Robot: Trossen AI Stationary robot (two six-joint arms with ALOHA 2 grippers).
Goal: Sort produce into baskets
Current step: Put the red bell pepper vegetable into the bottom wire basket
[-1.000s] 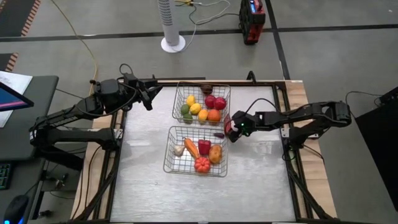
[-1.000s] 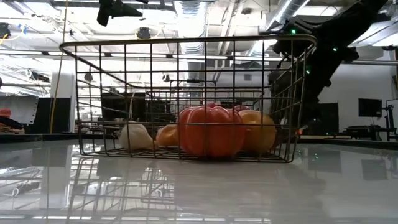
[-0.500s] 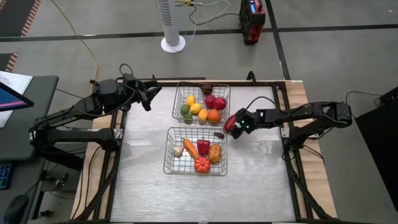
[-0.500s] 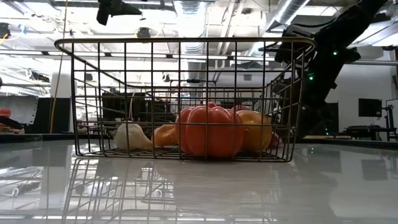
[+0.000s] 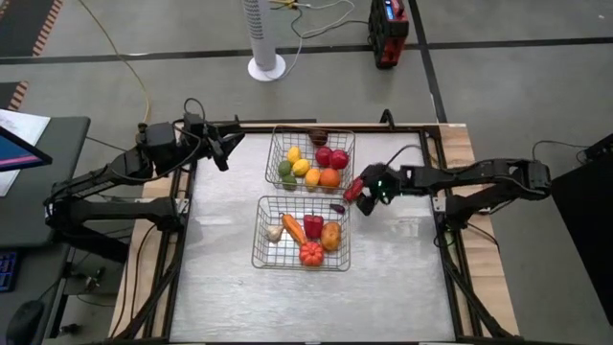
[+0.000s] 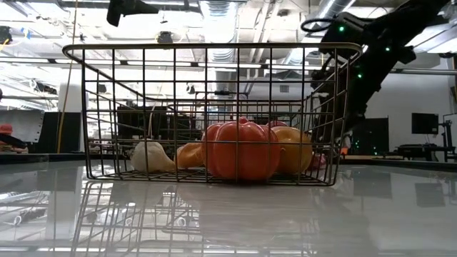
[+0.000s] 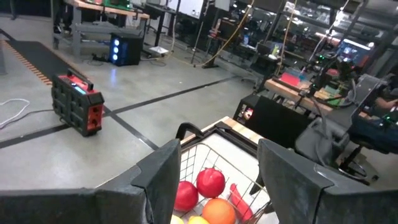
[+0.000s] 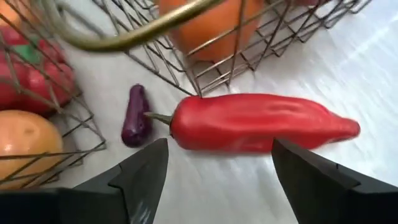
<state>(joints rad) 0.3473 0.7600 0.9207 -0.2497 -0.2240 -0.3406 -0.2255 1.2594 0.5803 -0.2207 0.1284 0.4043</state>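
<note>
On the glossy white table [image 5: 230, 278] in an open workshop, both arms' fingers are apart, holding nothing.

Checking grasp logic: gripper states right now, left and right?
Left gripper: partly open, empty, above the table's far left corner.
Right gripper: open, holding nothing; fingers are above the red pepper on the table between the baskets.

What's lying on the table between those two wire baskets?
A small dark purple vegetable lies on the bare table in the gap between the two baskets, with a long red pepper beside it; the right wrist view shows both.
</note>
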